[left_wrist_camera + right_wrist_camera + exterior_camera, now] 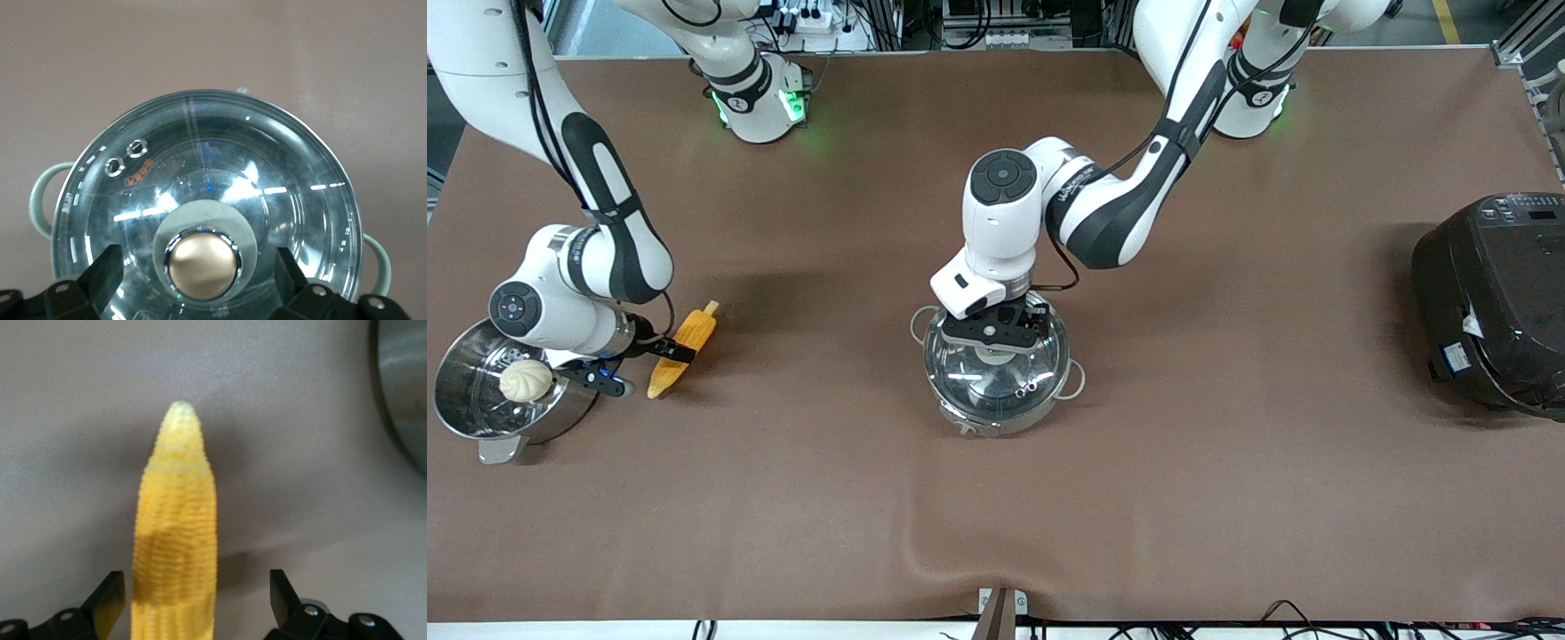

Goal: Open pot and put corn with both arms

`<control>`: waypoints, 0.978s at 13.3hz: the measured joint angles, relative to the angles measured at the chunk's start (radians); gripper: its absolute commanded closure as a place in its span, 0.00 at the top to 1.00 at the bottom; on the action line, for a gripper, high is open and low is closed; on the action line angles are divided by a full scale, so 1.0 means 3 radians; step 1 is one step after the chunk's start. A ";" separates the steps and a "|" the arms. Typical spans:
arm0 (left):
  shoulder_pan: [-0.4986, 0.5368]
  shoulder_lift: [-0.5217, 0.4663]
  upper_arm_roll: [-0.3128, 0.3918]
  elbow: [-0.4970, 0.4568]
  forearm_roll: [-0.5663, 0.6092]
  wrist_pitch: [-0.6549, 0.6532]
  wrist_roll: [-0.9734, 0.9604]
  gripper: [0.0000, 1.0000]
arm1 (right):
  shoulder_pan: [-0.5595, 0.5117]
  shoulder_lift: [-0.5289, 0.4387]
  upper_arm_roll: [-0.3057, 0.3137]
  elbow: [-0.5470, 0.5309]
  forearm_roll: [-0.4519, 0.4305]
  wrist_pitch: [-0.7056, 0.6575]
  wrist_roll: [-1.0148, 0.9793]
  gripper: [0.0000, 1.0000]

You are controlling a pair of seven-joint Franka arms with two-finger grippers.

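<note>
A: Brown mat covers the whole table (1138, 498) in the front view. Where's the pot?

B: Pot (996, 391) sits mid-table, glass lid (1000, 369) on. Left gripper (996, 331) is right over the lid. Big black cooker (1494, 302) stands at the left arm's end.

A: And the corn?

B: Corn (680, 348) lies on the mat at the right arm's end, just beside a steel pot w/ flat handles (489, 418) holding a white bun (526, 380). Right gripper (636, 364) is down at the cob.

A: Left wrist view?

B: Fingers (107, 270) apart, either side of the copper knob (203, 261), not touching it.

A: Right wrist view?

B: Fingers (110, 597) apart, cob btwn them w/ gaps both sides.
</note>
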 measured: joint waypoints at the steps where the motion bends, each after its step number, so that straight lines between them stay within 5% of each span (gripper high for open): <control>1: 0.0000 0.0018 0.0007 0.0002 0.0000 0.0019 0.0000 1.00 | 0.0000 0.0008 0.0003 0.0001 0.0010 0.0005 0.0003 0.82; 3: 0.0000 0.0036 0.0014 0.0013 0.0000 0.0028 -0.0004 0.97 | 0.0000 0.0047 0.0005 0.0001 0.0022 0.0040 0.0004 0.42; 5: -0.0010 0.0041 0.0013 0.0017 0.0000 0.0029 -0.0147 0.01 | 0.0007 0.0092 0.0016 0.0002 0.0025 0.0059 0.0003 0.13; 6: -0.0017 0.0043 0.0012 0.0018 0.0000 0.0029 -0.0297 0.00 | 0.0017 0.0113 0.0024 0.0002 0.0025 0.0060 0.0002 0.06; 9: -0.0034 0.0050 0.0012 0.0017 0.0000 0.0028 -0.0514 0.00 | 0.0086 0.0108 0.0043 0.0082 0.0019 -0.0003 -0.0048 0.06; 13: -0.0032 0.0051 0.0017 0.0021 0.0001 0.0018 -0.0534 0.00 | 0.0462 -0.0011 0.0056 0.0986 -0.0010 -0.1439 -0.0087 0.06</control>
